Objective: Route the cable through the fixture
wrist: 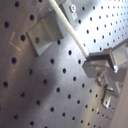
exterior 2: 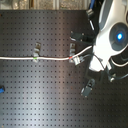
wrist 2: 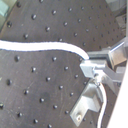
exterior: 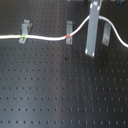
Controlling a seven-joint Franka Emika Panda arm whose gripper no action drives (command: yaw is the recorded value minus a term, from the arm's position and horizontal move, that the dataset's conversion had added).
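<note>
A white cable (exterior: 47,38) lies across the black perforated board. It passes a grey clip fixture with a green mark (exterior: 24,36) and a second clip with a red mark (exterior: 69,35). From there it rises to my gripper (exterior: 94,15), then drops to the first exterior view's right. The gripper is shut on the cable in both wrist views (wrist: 89,54) (wrist 2: 88,61). A third grey clip (exterior: 106,35) stands just beyond the gripper and also shows in the second wrist view (wrist 2: 89,104). In the second exterior view the cable (exterior 2: 50,59) runs through both clips (exterior 2: 36,51) (exterior 2: 73,50).
The arm's white body (exterior 2: 112,35) covers the second exterior view's right side. A tall grey wrist camera on the arm hangs above the board in front of the gripper. A small blue object (exterior 2: 1,90) sits at the second exterior view's left edge.
</note>
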